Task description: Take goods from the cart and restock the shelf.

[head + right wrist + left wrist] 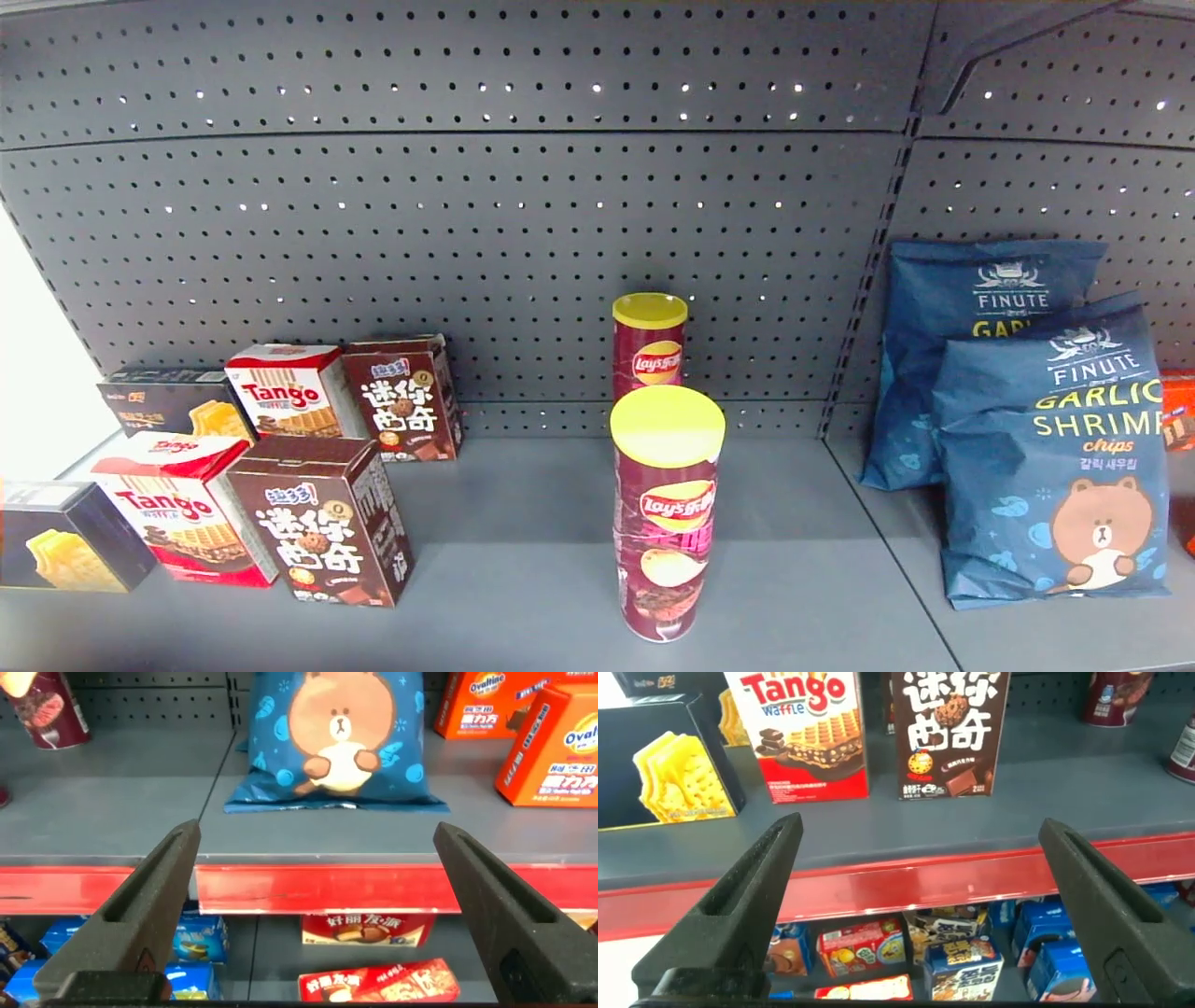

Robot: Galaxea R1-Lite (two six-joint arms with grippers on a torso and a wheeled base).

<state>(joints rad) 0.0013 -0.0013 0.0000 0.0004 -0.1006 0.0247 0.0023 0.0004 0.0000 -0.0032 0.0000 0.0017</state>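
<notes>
- Stretching across in front of both grippers, the shelf (523,523) is partly stocked. Bare grey board shows between the boxes and the cans, and again between the cans and the bags, so I judge the restocking to be under way with room left to fill.
- Its red edge strip (906,882) runs just beyond the fingertips of both arms, with a lower tier (952,952) of packed goods below it.
- Two blue snack bags (1046,467), one behind the other, stand straight ahead of the right gripper (318,833). The front one carries a cartoon bear and pale lettering.
- Orange boxes (551,737) sit beside the bags, off to that gripper's outer side.
- Ahead of the left gripper (917,831) stand a red-and-white waffle box (808,728) and a brown cookie box (948,728), each printed with bold lettering and a picture of its snack. A black box (663,761) with a yellow wafer picture is next to them, and a second row stands behind.
- Between the two arms' reach, a maroon front can (665,513) with a yellow lid stands upright, and a matching rear can (649,345) is right behind it.
- Both grippers hang spread wide with nothing between the fingers, so by my reading the next item has not yet been fetched from the cart.
</notes>
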